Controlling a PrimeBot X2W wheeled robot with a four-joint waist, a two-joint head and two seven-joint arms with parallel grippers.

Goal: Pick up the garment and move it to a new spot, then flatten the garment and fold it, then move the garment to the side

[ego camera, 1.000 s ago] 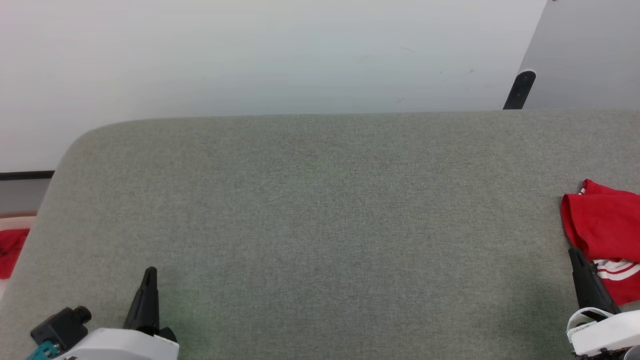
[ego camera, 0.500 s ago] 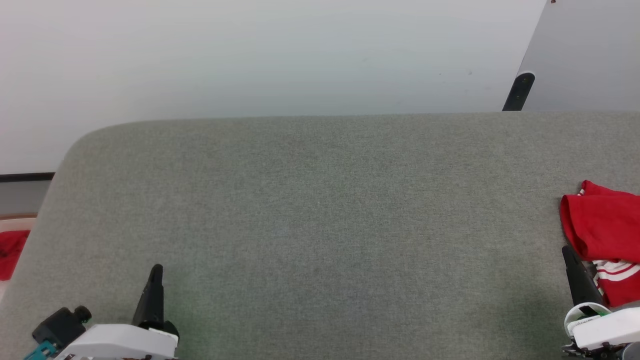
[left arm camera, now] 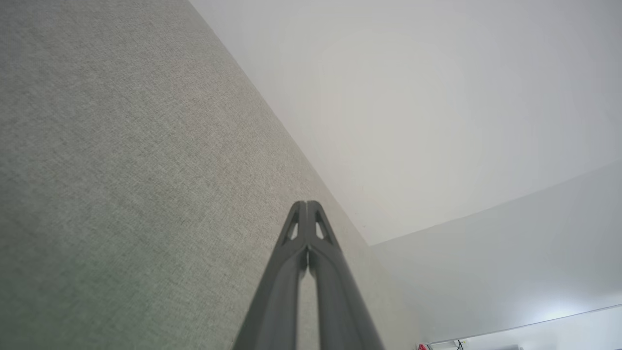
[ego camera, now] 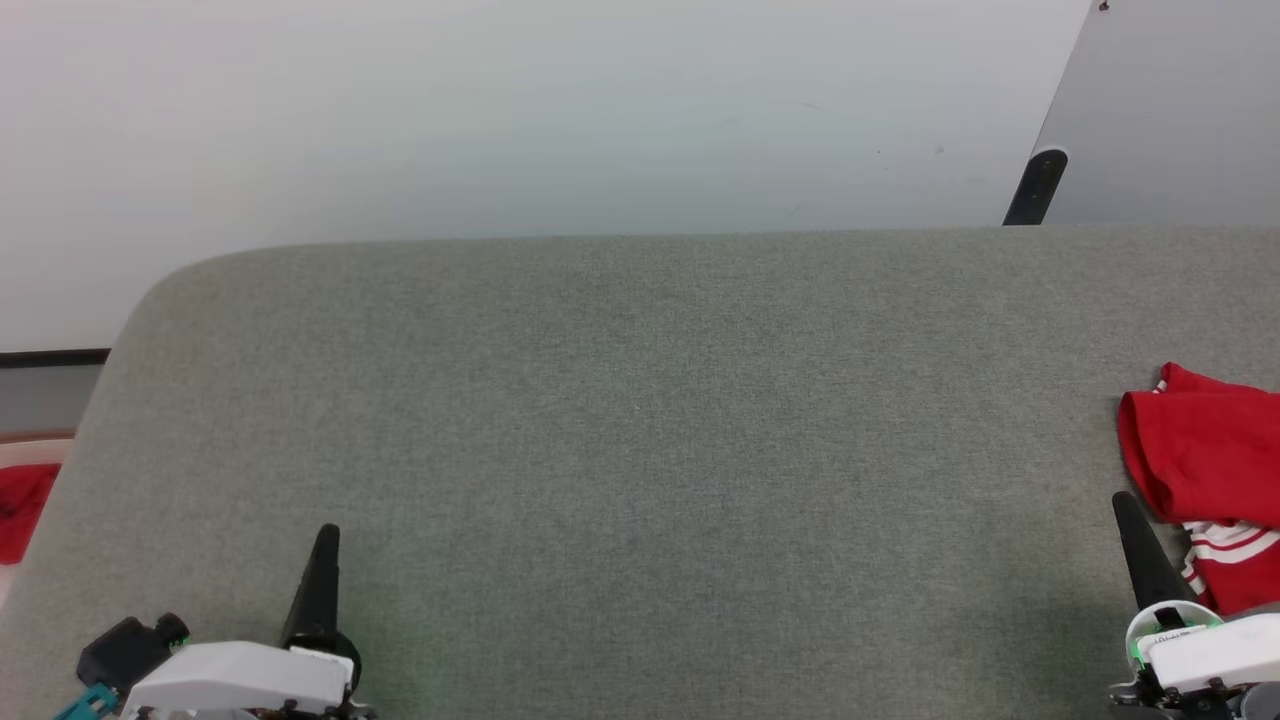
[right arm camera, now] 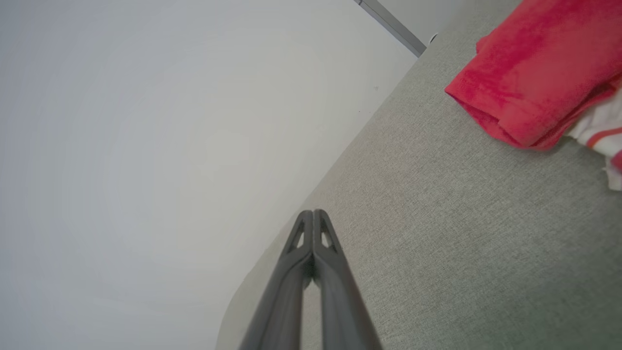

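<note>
**A:** Where's the garment point(ego camera: 1205, 445)?

**B:** Bunched at the right edge of the grey padded surface point(ego camera: 640, 400), partly cut off by the frame. Red body on top, white striped part showing under it on the near side.

**A:** And the right gripper point(ego camera: 1123, 503)?

**B:** Just left of the garment. Fingers pressed together, nothing between them. Right wrist view shows bare grey fabric between fingers and cloth, so no contact.

**A:** What about the left gripper point(ego camera: 328, 535)?

**B:** Near-left of the surface, well apart from the garment. Fingers together too, and empty.

**A:** Anything else?

**B:** A bit of red cloth point(ego camera: 20, 510) off the surface's left edge.
</note>
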